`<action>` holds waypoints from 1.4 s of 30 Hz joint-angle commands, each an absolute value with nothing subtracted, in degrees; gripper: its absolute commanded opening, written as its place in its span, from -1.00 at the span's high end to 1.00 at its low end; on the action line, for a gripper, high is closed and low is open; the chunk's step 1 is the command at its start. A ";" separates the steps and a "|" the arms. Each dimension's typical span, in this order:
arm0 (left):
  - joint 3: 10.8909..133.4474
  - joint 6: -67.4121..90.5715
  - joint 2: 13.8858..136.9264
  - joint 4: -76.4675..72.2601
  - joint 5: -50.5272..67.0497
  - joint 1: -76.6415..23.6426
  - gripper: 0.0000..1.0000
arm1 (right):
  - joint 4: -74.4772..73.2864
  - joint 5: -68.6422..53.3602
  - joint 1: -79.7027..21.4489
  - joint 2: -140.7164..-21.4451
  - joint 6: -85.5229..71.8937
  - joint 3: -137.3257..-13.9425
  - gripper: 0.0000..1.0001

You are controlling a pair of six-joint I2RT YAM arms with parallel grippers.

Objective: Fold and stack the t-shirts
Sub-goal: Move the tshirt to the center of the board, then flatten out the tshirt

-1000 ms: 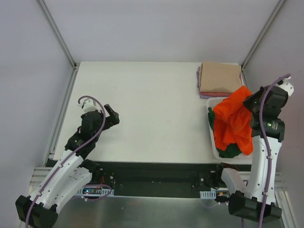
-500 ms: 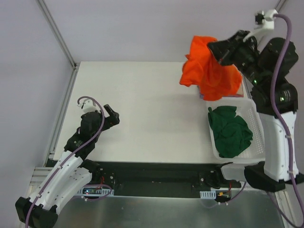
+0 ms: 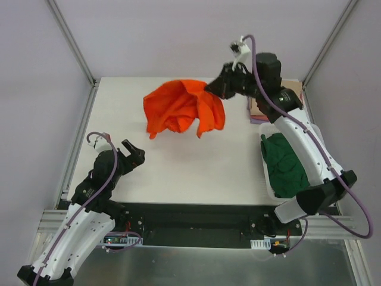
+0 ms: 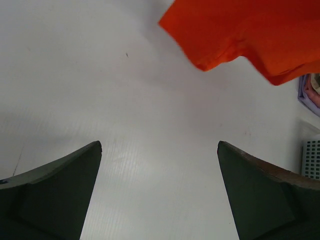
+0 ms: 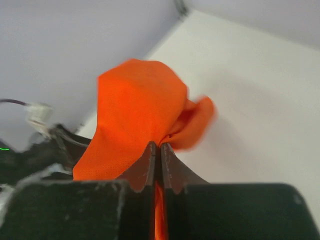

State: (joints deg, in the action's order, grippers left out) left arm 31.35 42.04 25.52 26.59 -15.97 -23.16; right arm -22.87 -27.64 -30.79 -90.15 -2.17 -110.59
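Note:
My right gripper (image 3: 217, 88) is shut on the bright orange t-shirt (image 3: 181, 109) and holds it in the air over the far middle of the table; the cloth hangs bunched to the left of the jaws. In the right wrist view the orange t-shirt (image 5: 135, 115) is pinched between the closed fingers (image 5: 148, 167). The dark green t-shirt (image 3: 289, 164) lies crumpled in the white basket (image 3: 321, 152). Folded beige, pink and lilac shirts (image 3: 257, 110) are stacked at the far right, mostly hidden by my right arm. My left gripper (image 3: 135, 155) is open and empty at the near left; the orange shirt's hem (image 4: 235, 35) shows ahead of it.
The white table (image 3: 196, 167) is bounded by metal frame rails (image 3: 74, 47) at the back corners. The basket's slatted wall (image 4: 311, 159) and the stack's lilac edge (image 4: 307, 95) show at the right of the left wrist view.
My right arm lifted the orange t-shirt out of the basket, up past the stack, then swung it left over the table's far middle. The green shirt became uncovered. The left arm shifted slightly.

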 commanded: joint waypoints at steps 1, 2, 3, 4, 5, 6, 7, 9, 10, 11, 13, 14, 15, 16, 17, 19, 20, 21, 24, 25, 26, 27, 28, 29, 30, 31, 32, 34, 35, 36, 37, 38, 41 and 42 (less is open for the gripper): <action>32.61 45.70 23.38 31.90 -17.93 -22.76 -0.98 | -12.08 -21.63 -20.33 -79.64 1.47 -81.64 0.40; 32.35 46.31 23.29 32.08 -18.19 -22.76 -0.98 | -11.26 -21.27 -17.43 -80.06 1.93 -77.13 -0.18; 32.00 47.19 23.55 32.17 -18.72 -22.76 -0.98 | -11.42 -21.62 -15.14 -81.11 1.76 -73.95 -0.92; 31.64 47.89 23.99 32.08 -19.24 -22.76 -0.98 | -11.95 -22.75 -13.29 -82.52 1.76 -72.09 -0.93; 31.47 48.42 25.04 32.17 -19.86 -22.76 -0.98 | -12.74 -23.20 -12.14 -83.49 2.11 -70.85 -0.93; 31.55 48.43 26.09 32.08 -20.30 -22.76 -0.98 | -12.74 -23.73 -11.78 -83.67 3.15 -69.62 -0.93; 31.64 48.51 27.58 31.99 -20.65 -22.76 -0.98 | -12.40 -23.56 -12.04 -83.32 4.38 -68.65 -0.93; 31.99 49.48 31.27 31.99 -21.36 -22.76 -0.98 | -11.26 -23.12 -12.92 -81.40 5.36 -66.46 -0.93; 32.17 49.74 33.55 31.47 -21.10 -22.68 -0.98 | -10.38 -22.25 -13.70 -80.26 5.62 -65.23 -0.93; 32.43 49.83 35.84 30.68 -20.83 -22.59 -0.98 | -9.68 -20.84 -15.10 -79.29 6.15 -64.00 -0.93; 32.61 49.05 40.93 27.53 -20.48 -21.89 -0.98 | -9.84 -16.72 -18.00 -77.61 8.34 -61.97 -0.93; 32.69 48.52 43.92 25.77 -19.35 -20.49 -0.98 | -10.89 -14.44 -19.67 -77.26 10.00 -61.44 -0.93; 32.78 48.17 46.73 23.66 -16.64 -17.17 -0.98 | -11.77 -12.15 -21.60 -76.91 11.59 -60.91 -0.93; 32.61 47.38 49.11 21.38 -12.00 -14.27 -0.98 | -13.26 -9.69 -23.62 -76.73 12.73 -60.47 -0.93; 32.26 46.94 51.65 18.49 -7.78 -10.85 -0.98 | -14.32 -6.88 -25.21 -76.47 13.88 -60.03 -0.93; 31.82 46.93 56.32 14.52 -2.74 -7.39 -0.98 | -14.77 -2.57 -28.29 -76.38 14.94 -58.98 -0.93; 32.16 46.76 58.51 13.20 -2.72 -7.12 -0.98 | -14.94 -1.77 -29.26 -76.46 15.20 -58.63 -0.93; 32.86 46.41 61.32 12.05 -3.16 -7.03 -0.97 | -15.12 -1.32 -29.96 -76.73 15.29 -58.62 -0.93; 34.45 46.40 66.95 9.85 -4.39 -6.86 -0.95 | -13.89 -1.84 -30.67 -77.78 14.77 -58.53 -0.93; 35.06 46.49 69.23 9.50 -4.13 -6.51 -0.90 | -13.36 -2.45 -30.76 -78.48 14.68 -58.71 -0.93; 35.94 46.49 71.43 9.41 -4.04 -6.42 -0.83 | -13.10 -3.16 -31.11 -79.18 14.94 -59.06 -0.93; 36.64 46.67 73.28 9.14 -4.30 -6.50 -0.79 | -13.18 -3.60 -31.46 -79.89 15.46 -59.58 -0.93; 37.35 46.67 75.30 9.14 -4.92 -6.50 -0.76 | -13.44 -3.43 -31.99 -80.68 15.99 -60.11 -0.93; 38.14 46.93 77.06 9.05 -5.53 -6.42 -0.72 | -13.53 -2.82 -32.86 -81.29 16.61 -60.55 -0.93; 38.84 46.85 78.99 9.14 -5.45 -6.42 -0.66 | -13.45 -2.03 -33.39 -82.17 17.39 -60.99 -0.93; 39.80 46.76 80.93 9.14 -5.10 -6.50 -0.61 | -13.45 -1.24 -34.01 -82.79 17.92 -61.34 -0.93; 40.68 46.58 82.51 9.14 -4.75 -6.50 -0.50 | -13.45 -0.36 -34.62 -83.58 18.54 -61.87 -0.93; 42.62 46.32 85.85 9.14 -4.40 -6.50 -0.31 | -13.62 2.26 -36.12 -85.42 19.86 -62.92 -0.93; 43.41 46.14 87.44 9.14 -3.87 -6.50 -0.17 | -13.45 3.50 -36.73 -86.21 20.39 -63.54 -0.93; 44.29 46.06 88.84 9.14 -3.43 -6.59 -0.03 | -13.19 4.65 -37.35 -87.26 21.00 -64.07 -0.93; 44.99 45.88 89.99 9.14 -3.25 -6.59 0.19 | -12.92 6.05 -37.53 -88.23 21.18 -64.77 -0.93; 46.13 45.53 91.22 9.05 -3.08 -6.59 0.57 | -12.83 7.37 -37.79 -89.37 21.09 -65.56 -0.93; 47.72 43.95 92.72 9.14 -3.77 -6.68 1.00 | -12.75 5.47 -38.06 -92.45 22.23 -68.28 -0.98; 47.64 44.03 92.38 9.14 -4.74 -6.68 1.00 | -13.09 3.01 -38.23 -93.68 24.85 -69.51 -0.92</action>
